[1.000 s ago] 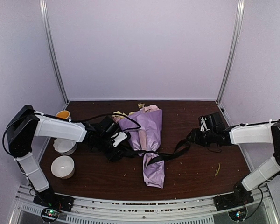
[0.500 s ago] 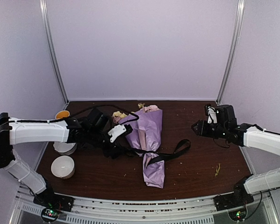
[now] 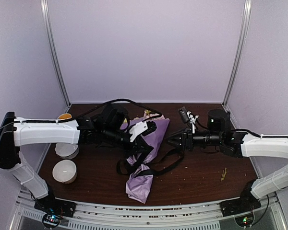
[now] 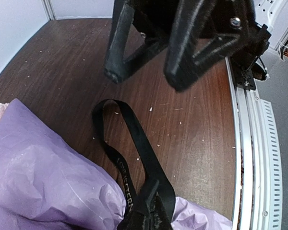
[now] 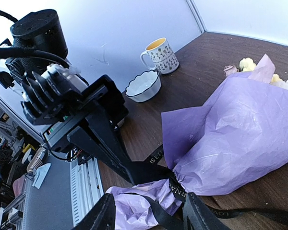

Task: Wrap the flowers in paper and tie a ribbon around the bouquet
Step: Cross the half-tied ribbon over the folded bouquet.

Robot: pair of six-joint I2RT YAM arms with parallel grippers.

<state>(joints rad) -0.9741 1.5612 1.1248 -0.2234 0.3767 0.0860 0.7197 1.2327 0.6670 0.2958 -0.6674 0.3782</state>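
- From above, the bouquet [image 3: 151, 143] lies in the middle of the brown wooden table [image 3: 206, 177]. Its crinkly lilac paper [image 3: 158, 128] has the wide end far away and the thin end near.
- The left gripper [image 3: 145, 143] is up above the table at the thin middle of the paper. The right gripper [image 3: 174, 142] is just beside it. The long black ribbon with white letters [image 3: 163, 167] lies there in loops.
- From the left wrist, the left gripper [image 4: 146, 215] is pinched tight on the ribbon [image 4: 134, 143], right by the paper [image 4: 43, 163]. The right gripper [image 4: 145, 79] hangs above the table with its fingers apart and nothing in them.
- From the right wrist, the right gripper [image 5: 151, 201] has its fingers wide and holds nothing. In front of it, the left gripper [image 5: 151, 172] pinches the ribbon [image 5: 156, 155] where the paper [image 5: 230, 129] gets thin.
- Small yellow and pink flowers [image 5: 247, 63] peek out of the wide end.
- A white spotted mug [image 5: 158, 55] and a white wavy bowl [image 5: 143, 86] stand farther back.
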